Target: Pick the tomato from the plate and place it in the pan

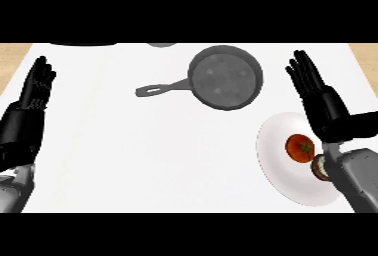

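Note:
A red tomato (300, 148) with a green stem lies on a white plate (280, 170) at the counter's right side. A grey pan (225, 76) sits empty at the back, its handle pointing left. My right hand (319, 97) is open with straight fingers pointing away, just above and to the right of the tomato, over the plate's far rim and not touching the tomato. My left hand (33, 95) rests open at the left edge, fingers up.
A dark rounded object (87, 44) and a grey one (162, 44) peek in at the counter's back edge. Wooden floor (15, 60) shows beyond the white counter (148, 150) on both sides. My right forearm (354, 175) covers the plate's right part.

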You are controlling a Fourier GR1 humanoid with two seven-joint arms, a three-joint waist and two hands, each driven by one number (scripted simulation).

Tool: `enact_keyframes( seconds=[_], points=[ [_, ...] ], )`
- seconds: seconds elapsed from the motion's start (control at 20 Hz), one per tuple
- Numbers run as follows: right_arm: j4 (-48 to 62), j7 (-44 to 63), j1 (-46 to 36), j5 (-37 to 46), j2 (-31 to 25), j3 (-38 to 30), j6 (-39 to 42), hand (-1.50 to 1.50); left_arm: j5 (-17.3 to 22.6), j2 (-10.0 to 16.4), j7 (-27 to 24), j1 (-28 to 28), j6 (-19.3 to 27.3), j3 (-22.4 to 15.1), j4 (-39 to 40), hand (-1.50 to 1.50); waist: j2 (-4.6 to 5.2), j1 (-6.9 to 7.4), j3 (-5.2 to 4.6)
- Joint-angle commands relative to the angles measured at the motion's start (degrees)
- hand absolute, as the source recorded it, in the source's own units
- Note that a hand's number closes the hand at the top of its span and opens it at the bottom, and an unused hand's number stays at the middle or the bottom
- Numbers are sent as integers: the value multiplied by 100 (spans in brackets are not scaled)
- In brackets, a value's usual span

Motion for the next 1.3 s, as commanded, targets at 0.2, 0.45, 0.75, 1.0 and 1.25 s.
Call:
enact_keyframes(
  seconds=[0.2,0.45,0.75,1.0,1.25],
  points=[
    [434,-758,213,-1165,-171,-863,1795,-150,-152,-203,546,1024,-117,-440,670,0,-177,-10,86],
    [1442,-311,1097,-857,-550,-1448,556,-150,62,-303,948,1123,-286,-568,678,0,-202,-223,79],
    [2347,-1374,1473,500,-1879,-1158,1722,-150,-27,-198,1050,1304,-430,-638,441,0,-194,-4,77],
    [2379,-1319,986,1008,-2565,-963,2429,-150,-127,-338,796,1368,-442,-602,674,0,-199,21,65],
    [2032,-995,525,1472,-2694,-531,3050,-150,-67,-286,1267,1371,-509,-516,287,0,-218,18,64]
  ],
)
